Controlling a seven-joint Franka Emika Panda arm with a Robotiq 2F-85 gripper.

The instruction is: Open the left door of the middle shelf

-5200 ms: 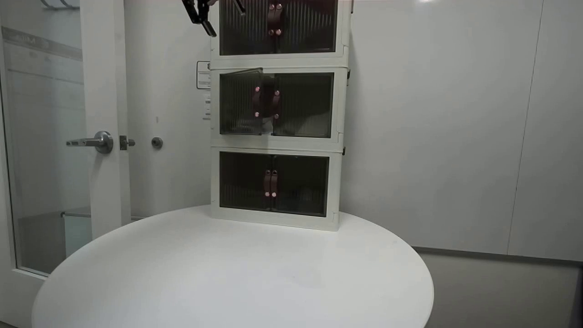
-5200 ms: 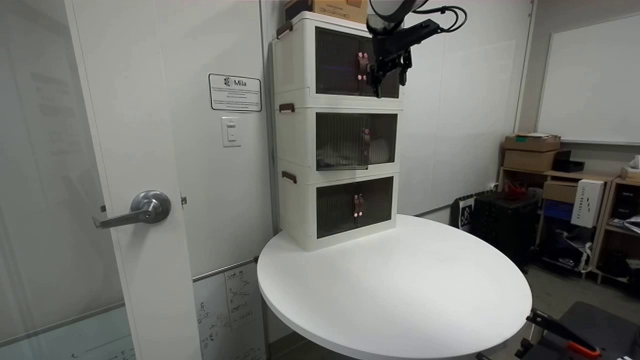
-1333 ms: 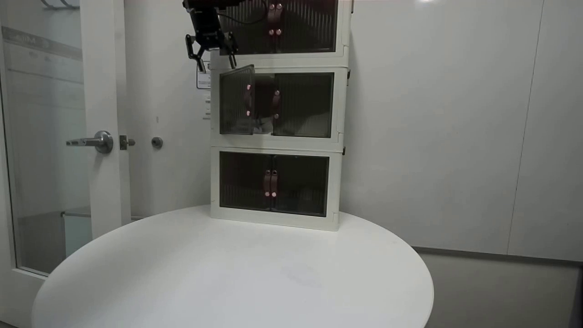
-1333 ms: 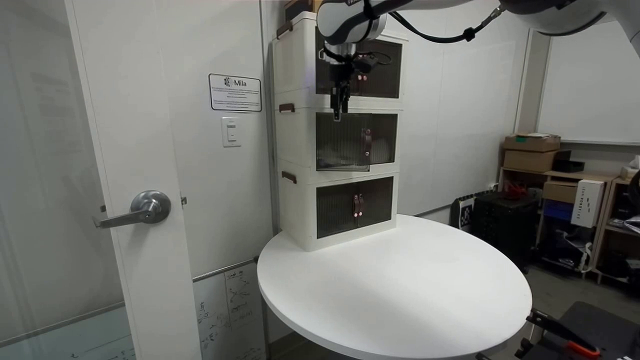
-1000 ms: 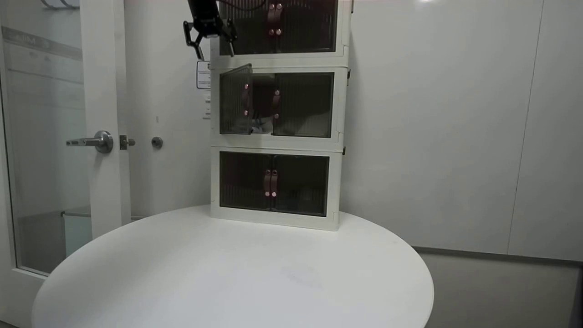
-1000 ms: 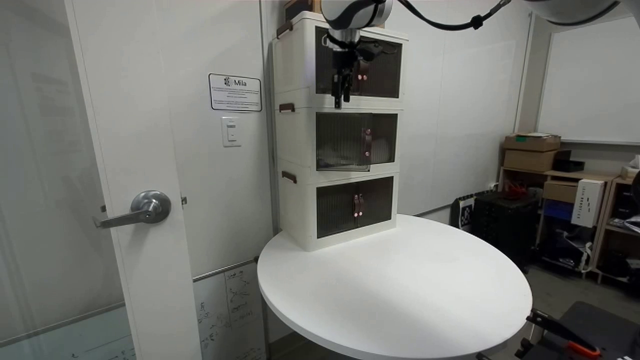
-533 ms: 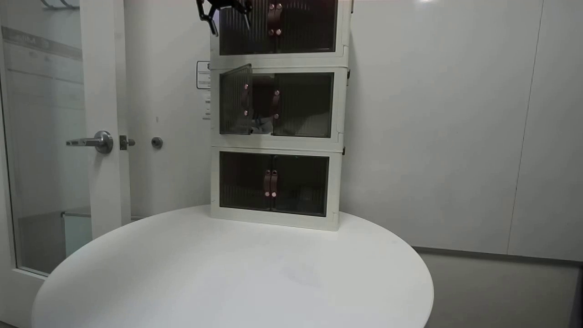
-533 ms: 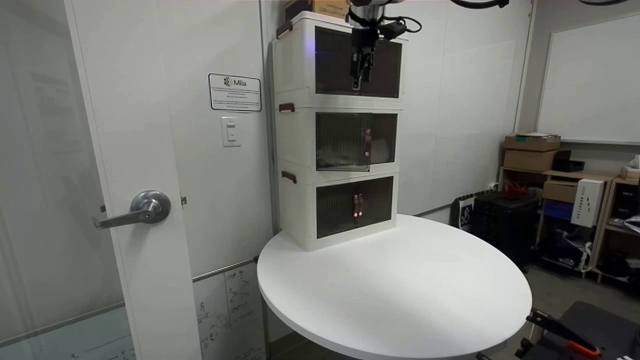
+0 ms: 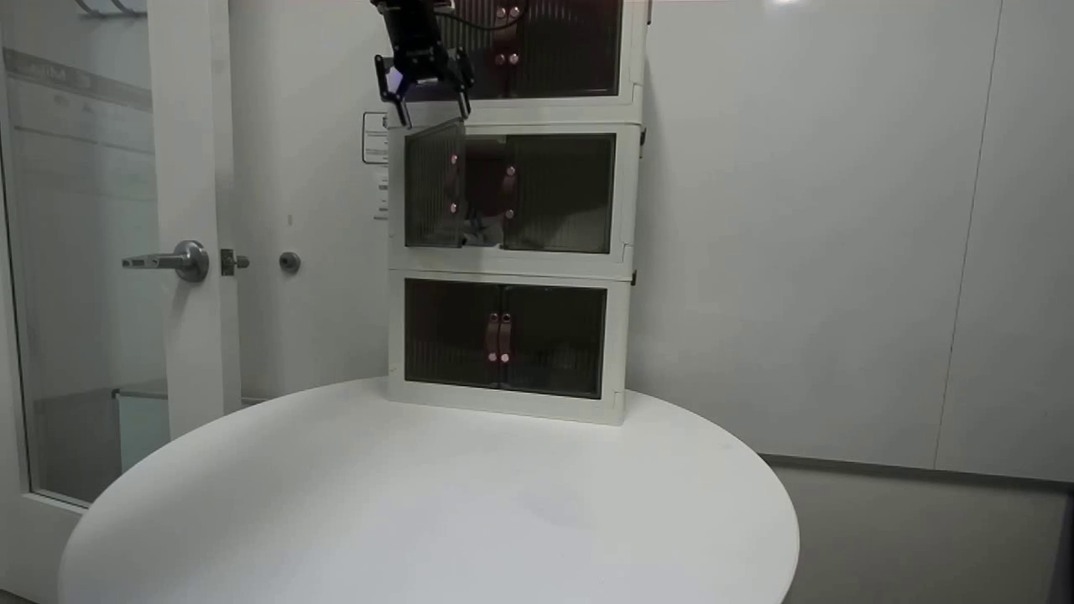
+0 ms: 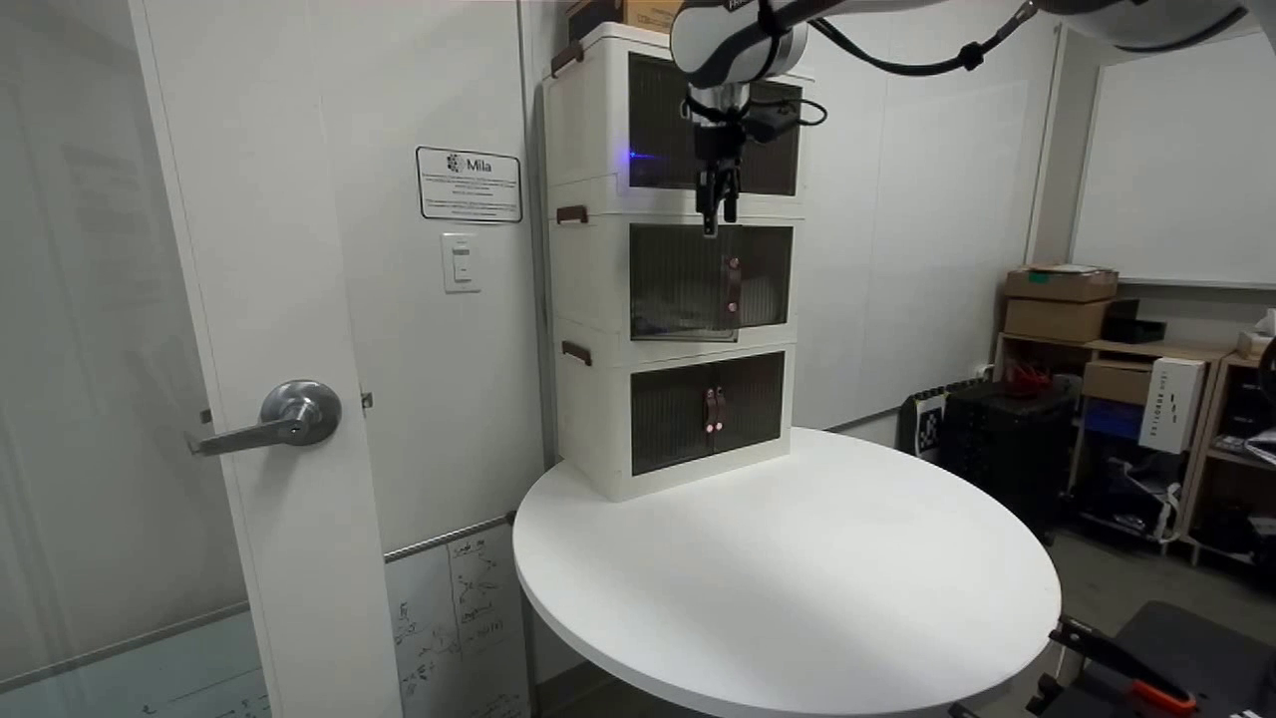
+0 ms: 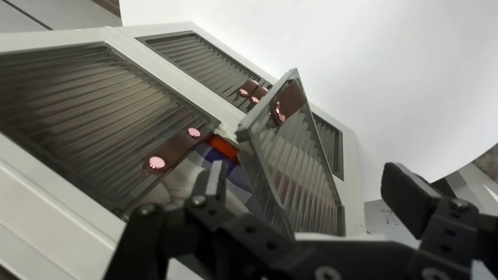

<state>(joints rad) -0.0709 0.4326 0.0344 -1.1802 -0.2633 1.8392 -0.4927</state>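
1. On the round white table [image 9: 470,503], stacked straight up: bottom shelf [image 9: 503,403], middle shelf [image 9: 512,262], top shelf [image 9: 520,111].
2. Left door [image 9: 432,189], in the left half of the middle shelf: ajar, free edge swung outward, with a dark gap before the right door [image 9: 562,193].
3. Right door flush in its frame.
4. Claw [image 9: 436,120] pointing down by the left door's upper edge in both exterior views; fingers [image 11: 408,200] spread wide, with nothing gripped.
5. In the wrist view, the left door's upper edge between the two fingers from that angle; contact hard to judge.
6. Handle [image 9: 455,183] of the left door: brown strap with two pinkish studs, below the claw and apart from it in an exterior view.
7. Inside the middle shelf, through the gap in the wrist view: something orange-red [image 11: 223,147] and something dark blue [image 11: 213,154], both partly hidden.
8. Bottom doors [image 9: 554,344] closed, brown straps [image 9: 504,337] side by side.
9. In an exterior view, arm [image 10: 733,45] extending from the upper right, in front of the top shelf; cardboard box [image 10: 653,14] above, cropped.
10. On the wall left of the shelves, same view: sign [image 10: 469,184] and light switch [image 10: 461,263].
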